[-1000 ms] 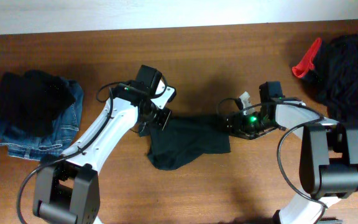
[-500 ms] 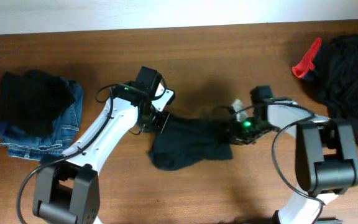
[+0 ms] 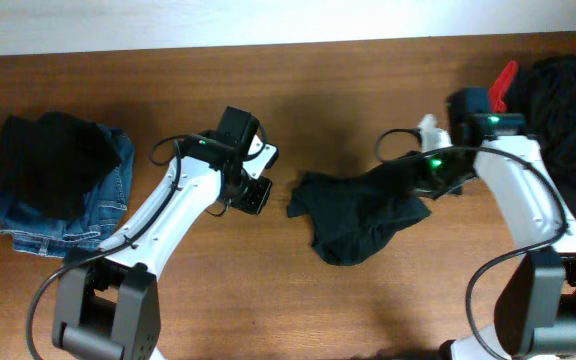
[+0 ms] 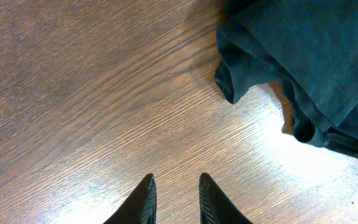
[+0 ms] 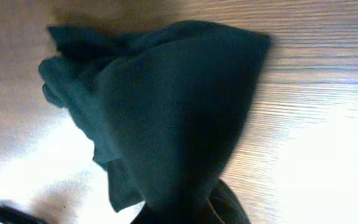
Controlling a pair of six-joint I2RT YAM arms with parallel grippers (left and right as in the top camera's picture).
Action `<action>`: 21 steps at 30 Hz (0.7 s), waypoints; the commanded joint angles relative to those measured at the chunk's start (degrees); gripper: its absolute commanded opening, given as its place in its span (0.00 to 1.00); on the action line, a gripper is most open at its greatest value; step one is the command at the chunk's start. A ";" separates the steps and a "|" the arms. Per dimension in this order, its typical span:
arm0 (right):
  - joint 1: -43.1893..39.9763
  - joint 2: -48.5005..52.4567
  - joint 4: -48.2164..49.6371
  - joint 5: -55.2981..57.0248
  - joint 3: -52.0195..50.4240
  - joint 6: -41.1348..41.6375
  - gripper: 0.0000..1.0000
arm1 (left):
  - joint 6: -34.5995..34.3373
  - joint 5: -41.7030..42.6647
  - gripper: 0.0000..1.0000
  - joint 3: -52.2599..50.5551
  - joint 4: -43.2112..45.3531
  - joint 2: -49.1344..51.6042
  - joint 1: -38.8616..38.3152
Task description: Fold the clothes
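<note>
Overhead: T-shirt (image 3: 360,215) lies bunched on the worktop (image 3: 318,90), centre-right, its right edge pinched in the closed right end effector (image 3: 426,178). Left wrist: left end effector (image 4: 176,183) is narrow and empty over bare wood, just beside the cloth. Right wrist: fabric hangs gathered from one point; risk is that this single-point hold slips or leaves the shirt crumpled, so it cannot be spread flat.

"In the right wrist view, can you see the right gripper (image 3: 416,176) fingers?"
"No. The T-shirt (image 5: 166,124) covers them, blurred at bottom centre."
"And the left wrist view?"
"The T-shirt runs off the right edge. The bottom edge cuts the left gripper (image 4: 176,180) to its tips."
"Overhead?"
"The right edge cuts the pile of dark clothes (image 3: 568,110), upper right."
</note>
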 commanded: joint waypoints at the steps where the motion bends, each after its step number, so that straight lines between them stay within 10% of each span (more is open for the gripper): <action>1: 7.10 -0.02 0.02 0.90 0.39 1.86 0.04 | 0.68 -0.42 0.23 0.90 -0.81 -1.09 0.94; 11: 24.30 0.61 8.13 0.96 -0.24 8.24 0.16 | 0.68 -0.42 0.23 2.62 -3.13 -5.70 4.70; 16: 29.00 2.54 9.97 0.94 -0.26 8.20 0.65 | 0.70 -0.42 0.24 2.62 -3.23 -9.38 6.54; 21: 28.33 1.66 9.07 0.90 -0.24 8.22 0.56 | 0.68 -0.37 0.26 2.62 -3.21 -10.58 6.56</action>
